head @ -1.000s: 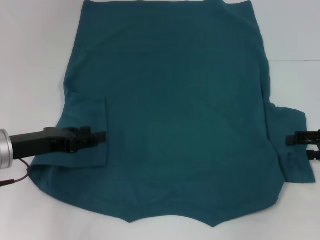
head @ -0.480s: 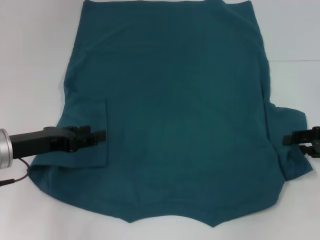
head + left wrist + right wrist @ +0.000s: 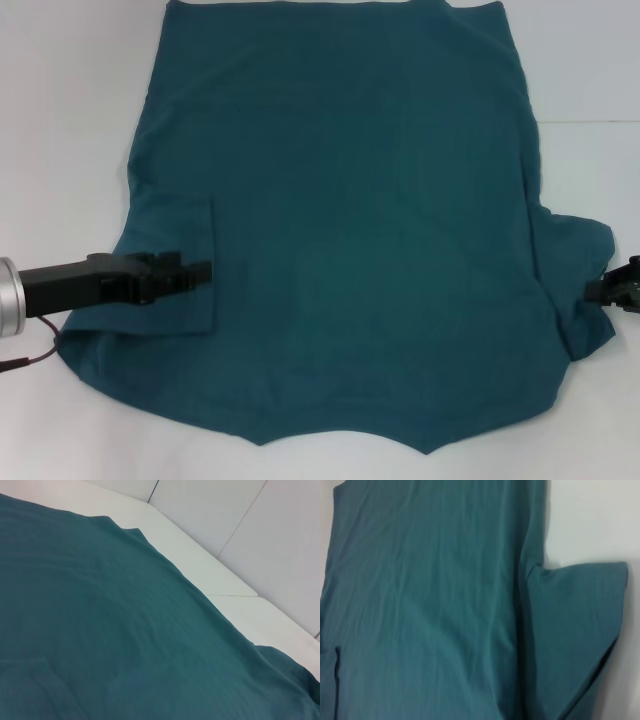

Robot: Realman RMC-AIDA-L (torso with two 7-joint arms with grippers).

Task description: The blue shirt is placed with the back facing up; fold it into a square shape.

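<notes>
— Where is the blue shirt (image 3: 350, 230)?

— Spread flat over the white table (image 3: 60, 120), covering most of it, with the hem at the far edge and the neckline notch at the near edge. Its left sleeve is folded inward onto the body; the right sleeve (image 3: 585, 290) sticks out to the right, and its outer edge is raised off the table.

— And the left gripper (image 3: 195, 274)?

— It lies low over the folded left sleeve, pointing right. Its black fingers are partly open, with no cloth visibly pinched between them.

— The right gripper (image 3: 600, 292)?

— At the right edge of the scene, on the outer edge of the right sleeve. I cannot tell whether it is clenched or released.
</notes>
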